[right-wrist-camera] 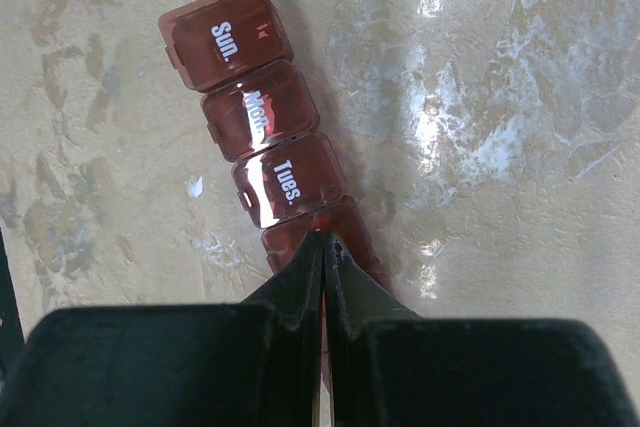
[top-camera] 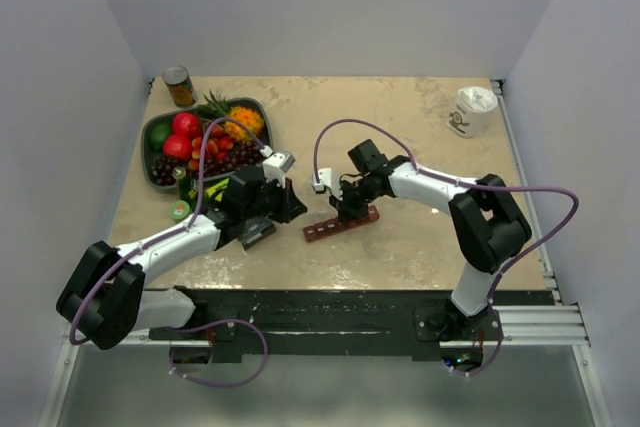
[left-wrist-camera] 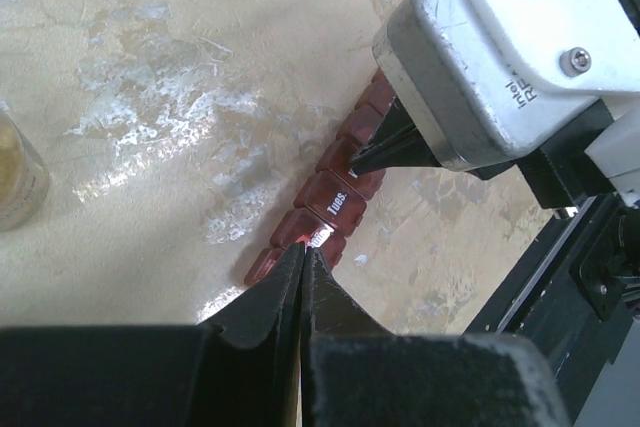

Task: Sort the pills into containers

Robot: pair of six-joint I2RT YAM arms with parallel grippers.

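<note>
Reaching inward from either side, the left gripper (left-wrist-camera: 303, 253) and right gripper (right-wrist-camera: 322, 243) angle down, each pressed together, only the right one's tips at the lids of the dark red pill strip (top-camera: 340, 224) between them.

One dark red strip of containers (top-camera: 341, 223) lies on the worktop (top-camera: 400, 107). Four of its lids show from the right wrist, three reading Sun., Mon. and Tues.; the rest are covered. One hand is at the strip: the right hand (right-wrist-camera: 322, 242). Left of the strip is one clear bottle (left-wrist-camera: 15, 172), its pills (left-wrist-camera: 12, 162) a yellowish mass too fine to count. Also left of the strip are one fruit bowl (top-camera: 147, 147) holding two large red fruits (top-camera: 186, 124) and one green fruit (top-camera: 160, 134), one tin can (top-camera: 179, 86), and one small green round thing (top-camera: 180, 211). Right of the strip and beyond it stands one white cup (top-camera: 472, 110).
</note>
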